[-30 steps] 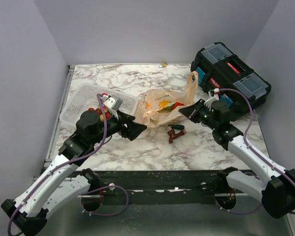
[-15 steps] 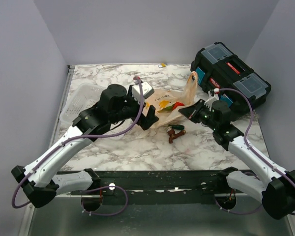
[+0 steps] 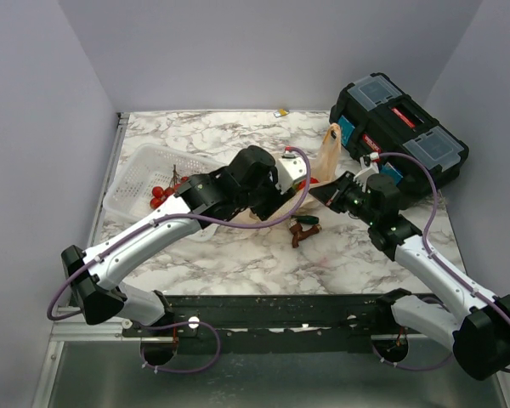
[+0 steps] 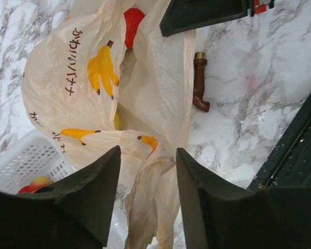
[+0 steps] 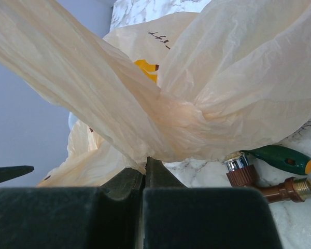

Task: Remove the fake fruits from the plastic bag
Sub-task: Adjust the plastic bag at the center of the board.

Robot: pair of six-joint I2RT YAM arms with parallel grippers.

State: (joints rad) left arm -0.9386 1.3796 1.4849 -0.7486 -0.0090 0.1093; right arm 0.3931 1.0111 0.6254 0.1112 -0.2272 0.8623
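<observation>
- Plainly, the plastic bag [image 4: 67, 104] lay crumpled on the marble table [image 3: 204, 140], just beside the white basket [image 4: 26, 161].
- Dark Japanese script ran down its side next to a yellow banana print [image 4: 101, 70]; it appeared to end in バナナ.
- A red fake fruit [image 4: 132, 23] showed between folds at the bag's far end.
- The left gripper [image 4: 147, 155] hung over the bag with its jaws spread, a crease of film lying in the gap.
- The right gripper [image 5: 145, 163] had its jaws pressed together, pinching the bag's film.
- The black toolbox [image 3: 399, 127] bore a red label, too small to read.
</observation>
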